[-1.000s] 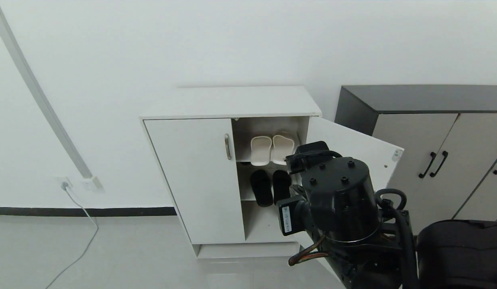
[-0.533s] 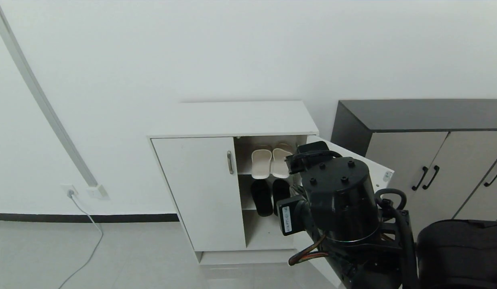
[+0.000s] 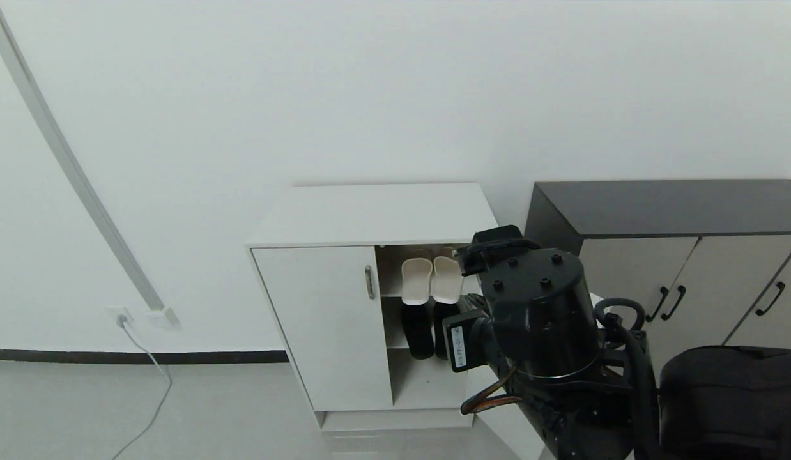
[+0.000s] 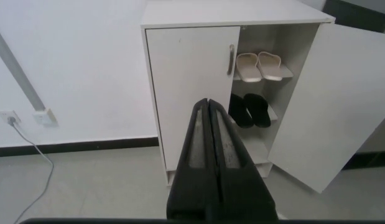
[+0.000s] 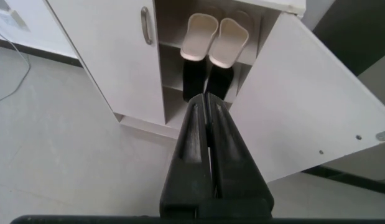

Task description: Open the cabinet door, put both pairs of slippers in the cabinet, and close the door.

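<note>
upper shelf [image 3: 389, 294]: white slippers [image 3: 417, 280], side by side
middle shelf [image 3: 395, 347]: black slippers [image 3: 417, 331], side by side
floor [image 3: 178, 415]: white cabinet [image 3: 370, 214], against the wall [image 3: 306, 96]

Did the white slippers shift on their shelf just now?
No. The white slippers stay right of the door handle, above the black slippers; only the camera moved.

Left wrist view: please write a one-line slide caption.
Shut left gripper faces white two-door cabinet, one door open, cream slippers shelved above black slippers.
</note>
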Robot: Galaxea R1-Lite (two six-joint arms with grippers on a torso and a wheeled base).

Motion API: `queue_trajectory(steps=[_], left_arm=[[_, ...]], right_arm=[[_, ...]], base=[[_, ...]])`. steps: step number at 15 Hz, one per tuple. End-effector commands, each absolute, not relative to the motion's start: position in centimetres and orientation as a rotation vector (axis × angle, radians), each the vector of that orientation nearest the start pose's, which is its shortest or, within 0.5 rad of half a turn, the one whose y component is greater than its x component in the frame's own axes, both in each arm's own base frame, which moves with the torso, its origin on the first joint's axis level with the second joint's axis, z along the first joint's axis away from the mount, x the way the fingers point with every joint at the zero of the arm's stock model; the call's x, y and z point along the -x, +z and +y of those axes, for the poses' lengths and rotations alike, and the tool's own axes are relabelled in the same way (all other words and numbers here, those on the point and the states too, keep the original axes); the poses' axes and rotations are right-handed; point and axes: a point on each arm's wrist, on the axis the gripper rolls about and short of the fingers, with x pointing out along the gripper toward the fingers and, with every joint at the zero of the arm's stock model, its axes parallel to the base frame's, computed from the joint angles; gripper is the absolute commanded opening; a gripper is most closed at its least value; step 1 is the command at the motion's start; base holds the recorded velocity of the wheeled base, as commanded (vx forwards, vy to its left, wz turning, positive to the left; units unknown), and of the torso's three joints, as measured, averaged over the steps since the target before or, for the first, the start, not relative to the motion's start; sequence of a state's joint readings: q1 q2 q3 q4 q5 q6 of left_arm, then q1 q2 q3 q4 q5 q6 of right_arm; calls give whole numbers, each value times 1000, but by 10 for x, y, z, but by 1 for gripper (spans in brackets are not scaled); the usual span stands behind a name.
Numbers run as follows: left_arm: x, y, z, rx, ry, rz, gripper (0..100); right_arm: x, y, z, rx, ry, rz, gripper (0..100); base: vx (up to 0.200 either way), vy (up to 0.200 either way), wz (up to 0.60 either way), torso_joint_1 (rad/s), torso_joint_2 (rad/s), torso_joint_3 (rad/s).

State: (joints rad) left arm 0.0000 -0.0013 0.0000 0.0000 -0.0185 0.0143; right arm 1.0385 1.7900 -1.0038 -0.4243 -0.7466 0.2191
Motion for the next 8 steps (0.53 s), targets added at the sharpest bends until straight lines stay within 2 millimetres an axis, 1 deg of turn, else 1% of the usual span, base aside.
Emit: queue_trajectory(steps=[1,4,5,8], left_arm=[[23,75,0,-14,-18,0,0],[23,75,0,-15,-18,0,0],[23,75,0,-15,-18,0,0],[23,75,0,-14,-18,0,0]], right_arm=[[-182,187,279,70,260,260,0],[-183,186,279,72,257,262,0],[-184,185,279,74,255,264,0],[-185,184,278,72,264,269,0]], base=[[0,0,0,178,-417,-217],[0,0,0,178,-390,-211],[0,0,0,115,-281,-134],[0,0,-600,23,-37,-22]])
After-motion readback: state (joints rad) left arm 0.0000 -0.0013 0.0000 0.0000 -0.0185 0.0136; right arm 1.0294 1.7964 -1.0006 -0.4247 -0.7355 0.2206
